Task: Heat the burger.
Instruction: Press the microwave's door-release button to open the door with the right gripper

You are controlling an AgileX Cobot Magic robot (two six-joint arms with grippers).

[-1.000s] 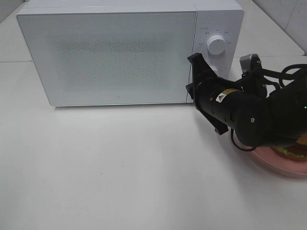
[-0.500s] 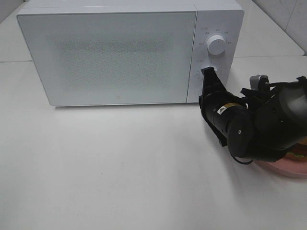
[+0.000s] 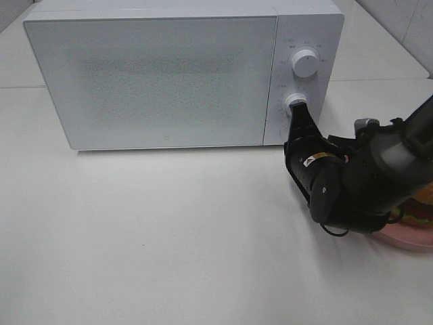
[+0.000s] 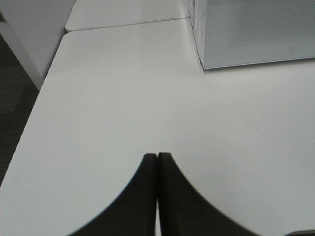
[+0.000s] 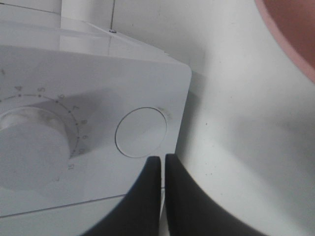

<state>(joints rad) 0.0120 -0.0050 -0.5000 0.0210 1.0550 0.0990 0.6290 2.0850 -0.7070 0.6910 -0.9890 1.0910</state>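
Right claw [image 5: 161,158] together by microwave button [image 5: 141,132]; burger [image 3: 424,215] mostly hidden, green lettuce showing.

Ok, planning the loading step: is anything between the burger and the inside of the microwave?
Yes: the microwave door is shut, closing off the inside. The burger sits on the plate to its right.
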